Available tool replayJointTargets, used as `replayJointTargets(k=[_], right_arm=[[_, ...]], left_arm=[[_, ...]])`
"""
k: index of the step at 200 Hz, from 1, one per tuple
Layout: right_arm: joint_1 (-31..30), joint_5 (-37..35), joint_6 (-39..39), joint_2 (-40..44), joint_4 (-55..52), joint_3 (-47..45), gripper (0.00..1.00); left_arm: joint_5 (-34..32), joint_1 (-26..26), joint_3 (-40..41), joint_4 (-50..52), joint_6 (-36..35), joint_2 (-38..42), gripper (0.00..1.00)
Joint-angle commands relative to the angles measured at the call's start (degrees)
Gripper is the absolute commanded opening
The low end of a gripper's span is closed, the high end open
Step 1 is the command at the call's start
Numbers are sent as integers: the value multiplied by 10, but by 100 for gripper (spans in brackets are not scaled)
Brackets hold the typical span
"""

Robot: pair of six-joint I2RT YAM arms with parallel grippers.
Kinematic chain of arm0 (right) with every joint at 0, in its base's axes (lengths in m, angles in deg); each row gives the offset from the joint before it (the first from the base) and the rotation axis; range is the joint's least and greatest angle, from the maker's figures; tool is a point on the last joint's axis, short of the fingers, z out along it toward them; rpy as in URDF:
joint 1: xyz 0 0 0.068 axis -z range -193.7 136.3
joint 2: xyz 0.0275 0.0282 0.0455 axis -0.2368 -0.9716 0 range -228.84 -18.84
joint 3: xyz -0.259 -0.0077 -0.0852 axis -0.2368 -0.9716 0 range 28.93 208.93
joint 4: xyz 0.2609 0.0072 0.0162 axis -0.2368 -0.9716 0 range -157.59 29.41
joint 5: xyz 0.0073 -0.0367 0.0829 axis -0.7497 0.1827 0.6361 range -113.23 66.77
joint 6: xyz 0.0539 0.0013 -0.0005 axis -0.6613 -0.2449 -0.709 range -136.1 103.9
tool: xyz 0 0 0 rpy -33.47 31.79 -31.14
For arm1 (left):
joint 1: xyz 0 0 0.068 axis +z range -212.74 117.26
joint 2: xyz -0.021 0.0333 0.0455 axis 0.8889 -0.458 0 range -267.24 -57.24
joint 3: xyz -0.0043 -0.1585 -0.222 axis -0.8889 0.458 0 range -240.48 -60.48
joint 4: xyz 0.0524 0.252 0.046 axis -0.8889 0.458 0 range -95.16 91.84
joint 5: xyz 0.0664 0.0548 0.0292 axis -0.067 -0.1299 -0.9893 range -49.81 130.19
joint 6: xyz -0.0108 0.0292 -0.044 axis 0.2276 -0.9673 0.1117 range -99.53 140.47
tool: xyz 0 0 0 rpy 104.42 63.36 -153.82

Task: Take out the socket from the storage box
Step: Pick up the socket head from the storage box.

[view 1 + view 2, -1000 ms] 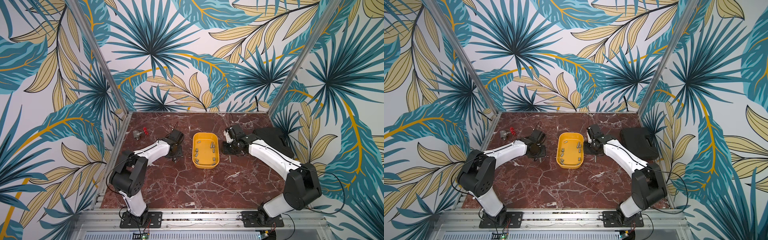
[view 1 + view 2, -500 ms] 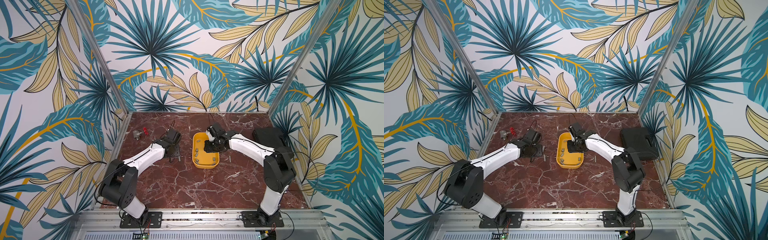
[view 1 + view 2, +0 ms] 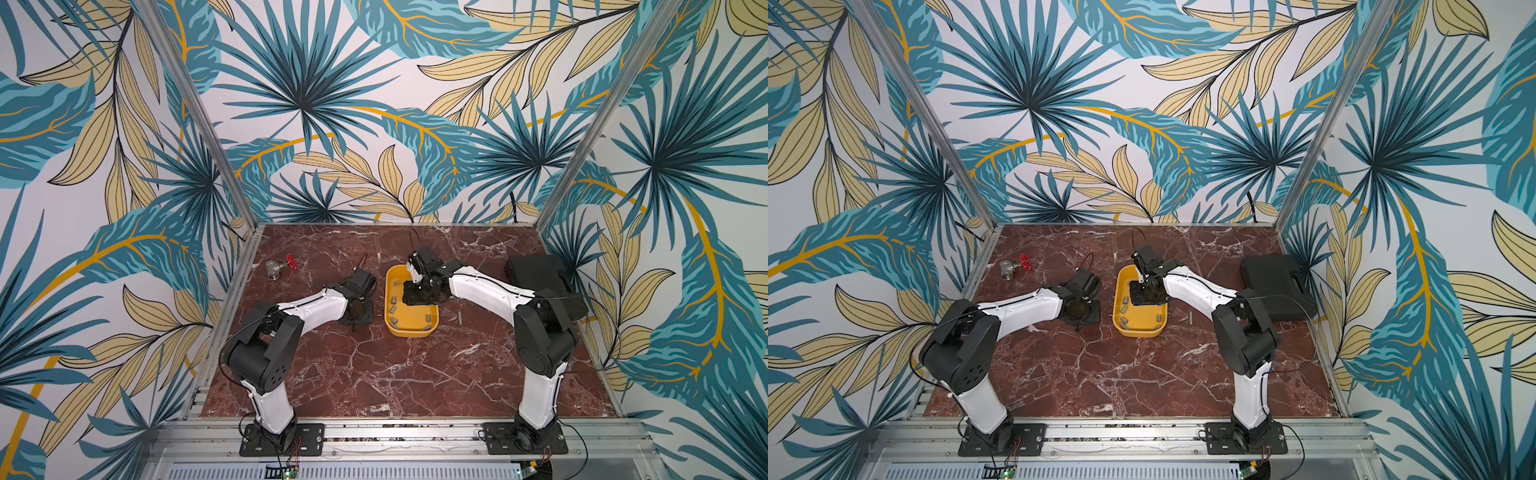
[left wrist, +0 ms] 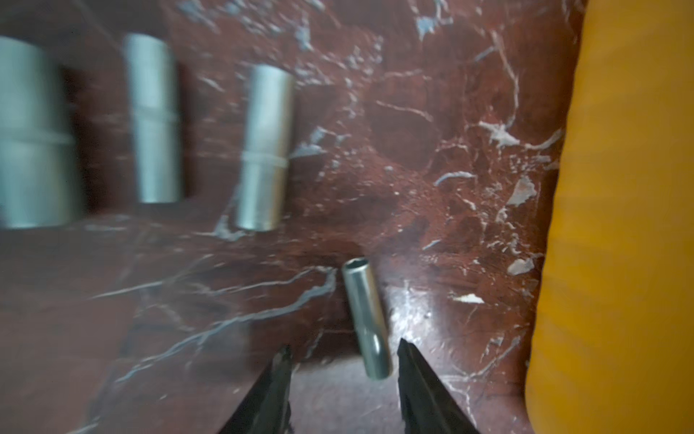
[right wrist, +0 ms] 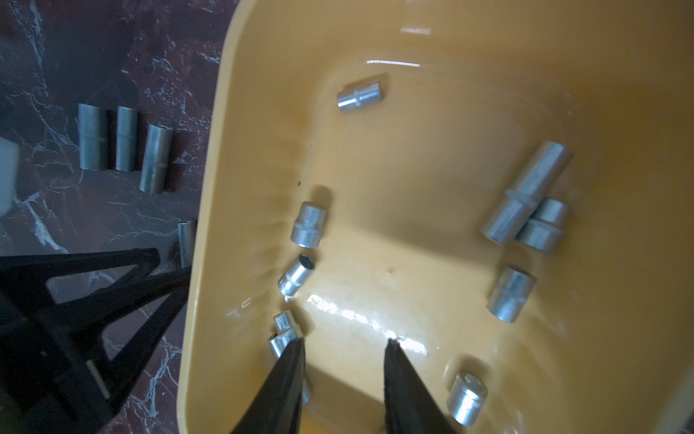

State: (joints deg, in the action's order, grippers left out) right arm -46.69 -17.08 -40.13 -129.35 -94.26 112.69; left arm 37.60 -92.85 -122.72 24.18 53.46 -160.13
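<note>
Right tool [image 5: 344,339] hangs inside the storage box [image 5: 413,180], jaws partly apart and empty, one tip right at a short socket [image 5: 285,332] by the box's long wall; left tool [image 4: 343,345] stands open either side of a slim socket [image 4: 366,319] lying on the surface [image 4: 413,150]. Polished steel looks dense, rigid and slippery, likely to roll, so pinch across the barrel. Red marble surface, leaf-papered walls close around.

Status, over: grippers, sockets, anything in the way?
Left gripper open, thin socket on table between its tips. Right gripper open in yellow tray, empty, beside a small socket. Nothing blocking.
</note>
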Motion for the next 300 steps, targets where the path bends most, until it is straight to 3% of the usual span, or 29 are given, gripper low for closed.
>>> replayJointTargets(k=[1, 17, 90, 251, 300], right_arm=[[-2, 7, -7, -10, 0, 8, 38], [-2, 7, -6, -9, -1, 8, 37], [-3, 17, -5, -25, 1, 21, 37], [-19, 16, -23, -106, 7, 83, 40], [-21, 15, -26, -124, 4, 97, 40]], left_arm=[[-12, -12, -52, 13, 2, -34, 49], [-49, -17, -66, 37, 7, -52, 45], [-108, -17, -48, 69, 12, -51, 26], [-92, 23, 5, 33, -7, -21, 24], [-95, 23, 5, 32, -9, -11, 31]])
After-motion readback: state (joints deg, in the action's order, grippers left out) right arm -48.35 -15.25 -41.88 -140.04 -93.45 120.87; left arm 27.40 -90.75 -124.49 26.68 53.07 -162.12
